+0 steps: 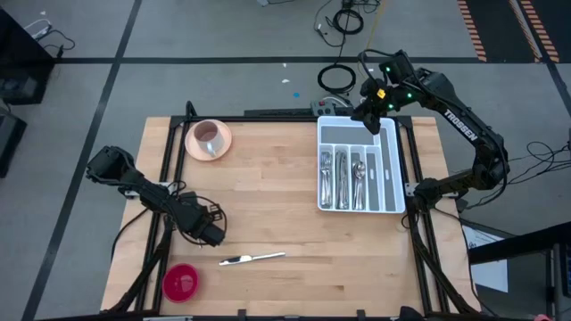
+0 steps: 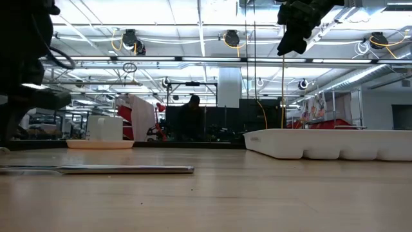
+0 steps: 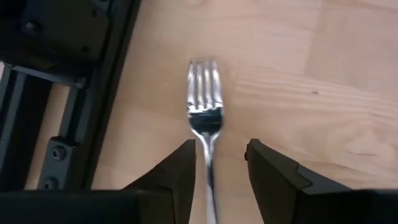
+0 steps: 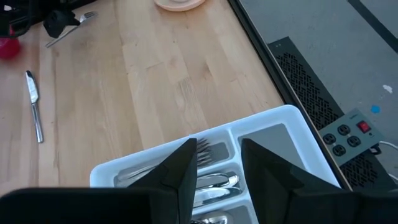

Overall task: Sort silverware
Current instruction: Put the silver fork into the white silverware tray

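Left pincer (image 1: 212, 234): I see it low over the desk (image 1: 268, 205) in the lower left of the high view. In its own wrist view its two fingers (image 3: 176, 177) stand apart, released, on either side of a fork's handle, and I see no contact with it.
Fork (image 3: 204, 109): it lies flat on the wood, tines pointing away from the left pincer, with the dark desk frame (image 3: 68, 99) beside it. In the high view the arm covers it.
Red round thing (image 1: 180, 282): it sits at the lower left corner of the desk, just below the left arm.
Pink cup (image 1: 208, 136): it stands on its saucer at the upper left of the desk.
Table knife (image 1: 252, 259): it lies alone on the wood at lower centre of the high view, right of the left pincer and well apart from the tray. In the low view it is the long bright strip at lower left (image 2: 96, 169).
White tray (image 1: 390, 169): it sits at the right of the desk. Its three left long compartments hold sorted silverware (image 1: 343, 178): forks, knives and spoons, from left to right.
Right pincer (image 1: 368, 114): it hangs above the tray's upper end. In its wrist view the fingers (image 4: 180, 174) are parted with nothing between them.
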